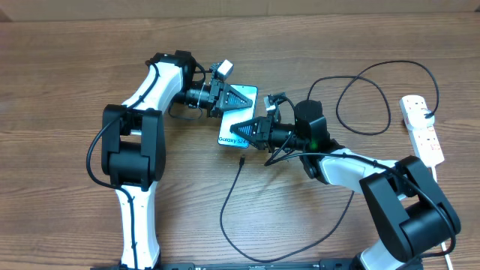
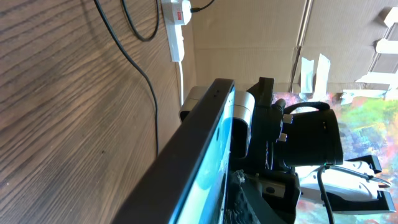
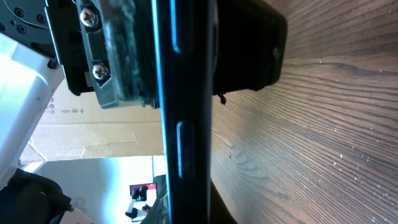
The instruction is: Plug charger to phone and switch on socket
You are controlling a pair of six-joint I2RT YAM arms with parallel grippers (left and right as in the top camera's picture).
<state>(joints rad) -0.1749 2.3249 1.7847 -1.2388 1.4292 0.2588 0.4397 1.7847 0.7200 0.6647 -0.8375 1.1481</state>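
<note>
I've got phone (image 1: 234,126) mid-bench (image 1: 75,60) btwn both arms. L end effector (image 1: 240,100) clamps its top end; R end effector (image 1: 249,129) is shut tight on the Galaxy end. Wrist cams see it edge-on. Charger tip (image 1: 242,160) lies loose just below phone, unplugged. Socket (image 1: 420,131) far right.

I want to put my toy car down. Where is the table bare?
The brown wooden table is bare left of the white left arm, and between that arm and the thin black charger cable. The middle is crowded: the left gripper and right gripper meet at the blue-screen phone. The right holds cable loops and the white power strip.
</note>
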